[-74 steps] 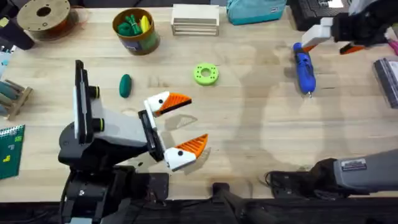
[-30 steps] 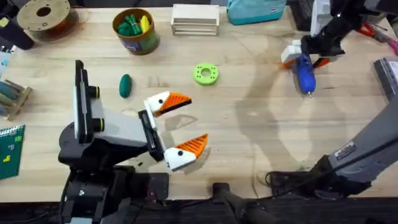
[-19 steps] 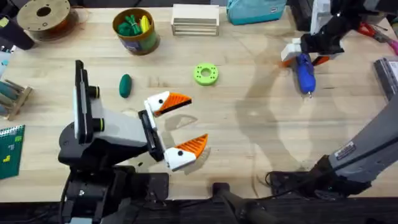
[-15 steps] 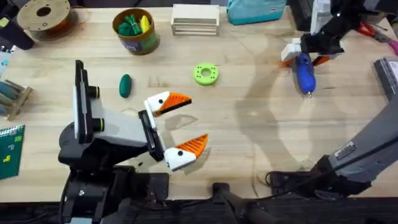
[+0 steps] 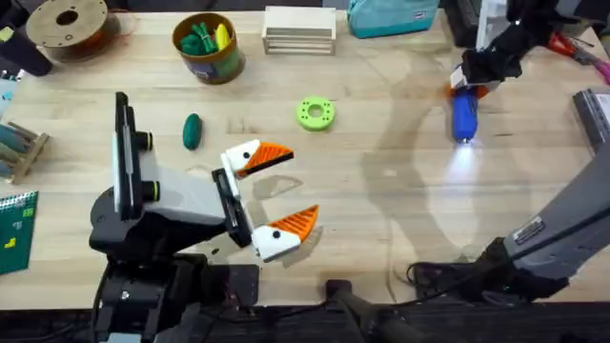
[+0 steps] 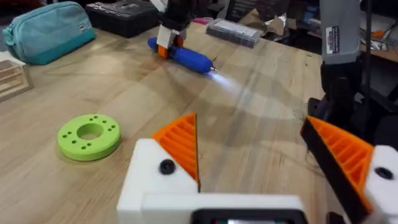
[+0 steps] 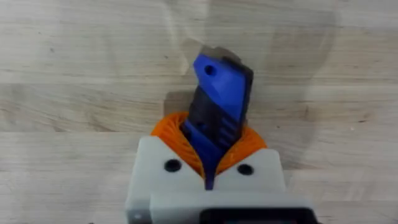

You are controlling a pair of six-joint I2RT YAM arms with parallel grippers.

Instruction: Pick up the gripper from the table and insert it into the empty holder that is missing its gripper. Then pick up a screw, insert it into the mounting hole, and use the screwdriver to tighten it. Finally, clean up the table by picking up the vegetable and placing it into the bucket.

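Observation:
My right gripper (image 5: 474, 81) is shut on the rear end of the blue screwdriver (image 5: 463, 114) at the far right of the table (image 5: 381, 219). The bit points toward me and its lamp lights the wood. In the right wrist view the screwdriver (image 7: 217, 106) sits between the orange pads (image 7: 252, 146). My left gripper (image 5: 300, 184) stands open at the near left; both white holders (image 5: 238, 155) carry orange tips, each with a dark screw head (image 6: 166, 166). The dark green vegetable (image 5: 193, 131) lies beyond it. The bucket (image 5: 208, 59) stands at the back.
A bright green ring disc (image 5: 315, 113) lies mid-table. At the back are a brown spool (image 5: 67, 24), a small slatted wooden box (image 5: 299, 30) and a teal pouch (image 5: 391, 14). A dark box (image 5: 596, 119) sits at the right edge.
The right gripper came down onto the screwdriver and shut on its rear end. The screwdriver now looks raised and foreshortened, and its lamp has come on. The left arm has not moved.

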